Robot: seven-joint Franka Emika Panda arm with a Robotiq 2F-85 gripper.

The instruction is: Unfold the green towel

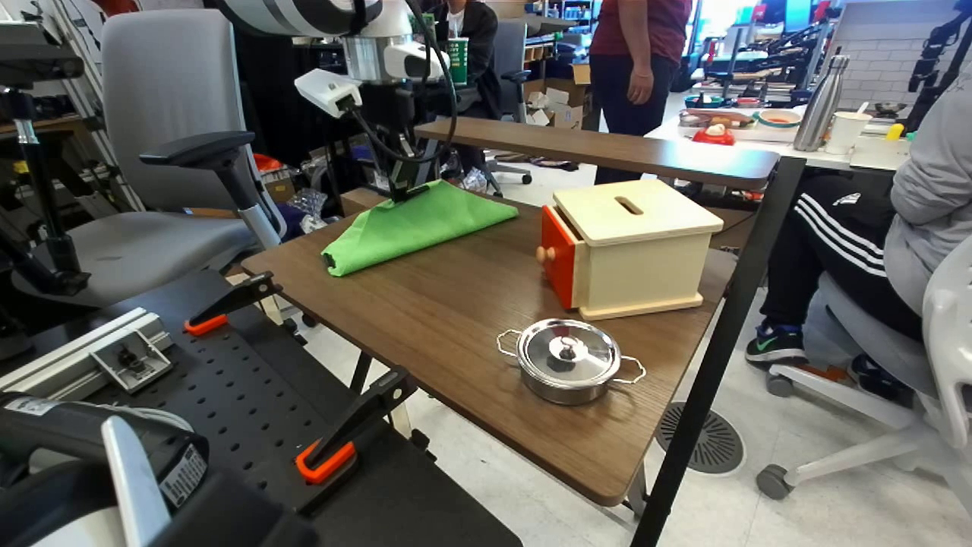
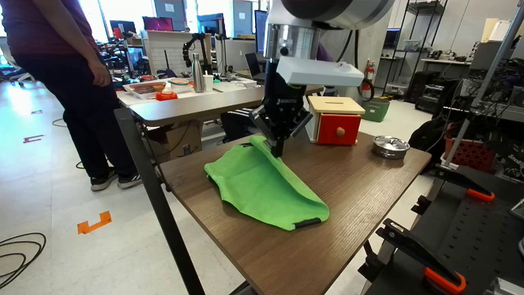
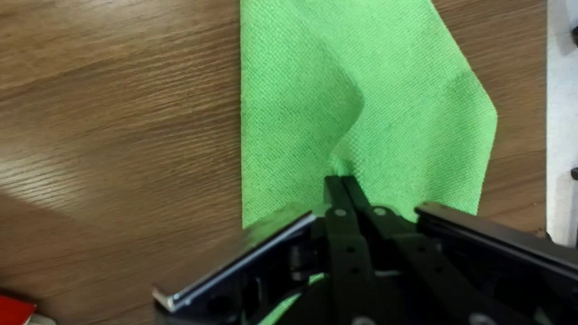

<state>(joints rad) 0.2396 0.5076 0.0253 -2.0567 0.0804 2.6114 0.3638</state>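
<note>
The green towel point(image 1: 425, 228) lies partly folded on the brown table, and also shows in an exterior view point(image 2: 262, 188). One long edge curls up and over along the side facing the drawer box. Black patches show at its corners. My gripper point(image 2: 276, 152) points down at the towel's raised fold; it also shows in an exterior view point(image 1: 402, 194). In the wrist view my gripper point(image 3: 342, 178) has its fingertips together, with a small ridge of the towel point(image 3: 406, 113) pinched at the tips. The cloth beneath the fingers is hidden.
A wooden box point(image 1: 645, 266) with a red drawer front point(image 2: 337, 129) stands on the brown table point(image 1: 425, 327). A lidded steel pot point(image 1: 568, 365) sits near it. A raised shelf point(image 1: 607, 152) runs along one table side. A black pegboard cart point(image 1: 250, 387) adjoins.
</note>
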